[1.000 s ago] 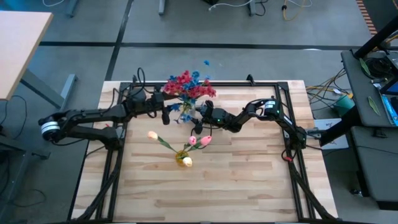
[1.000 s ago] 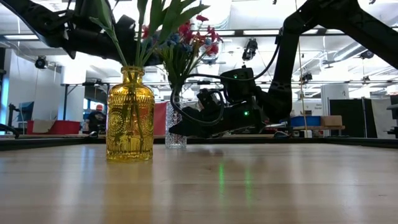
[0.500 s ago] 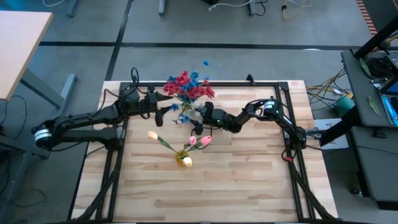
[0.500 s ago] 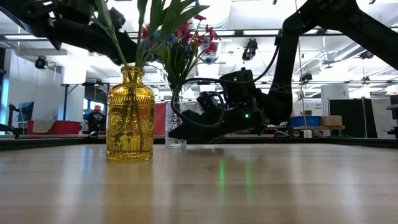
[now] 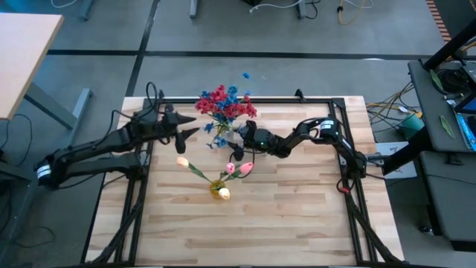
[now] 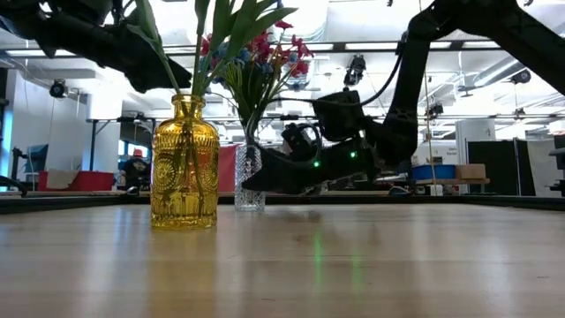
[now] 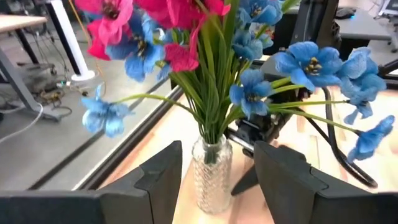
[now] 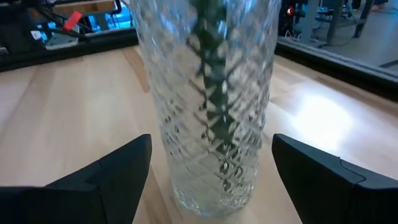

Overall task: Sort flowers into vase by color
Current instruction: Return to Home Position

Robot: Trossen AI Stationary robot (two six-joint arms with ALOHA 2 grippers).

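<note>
A clear cut-glass vase (image 8: 208,106) stands on its base at the table's far middle (image 6: 249,181). It holds red and blue flowers (image 5: 223,108) on green stems (image 7: 211,118). My right gripper (image 8: 211,140) is open and low at the table, one finger on each side of this vase's lower body. My left gripper (image 7: 217,168) is open with nothing between its fingers. It hovers left of the bouquet (image 5: 192,126), pointing at it. Nearer the table's middle a yellow glass vase (image 6: 184,168) holds pink and cream tulips (image 5: 238,168). My right gripper comes at the clear vase level from the table's right, its fingertips (image 8: 146,146) close beside the vase's two sides; whether they touch the glass I cannot tell. The vase stands upright on the table.
A black frame rail (image 5: 245,100) runs along the table's edges just behind the clear vase. A blue flower (image 7: 102,115) droops out toward my left gripper. Bare wooden tabletop (image 5: 260,223) lies in the near half.
My left gripper has drawn back from the bouquet toward the table's left edge and risen a little. The clear vase and its flowers stand where they were.
</note>
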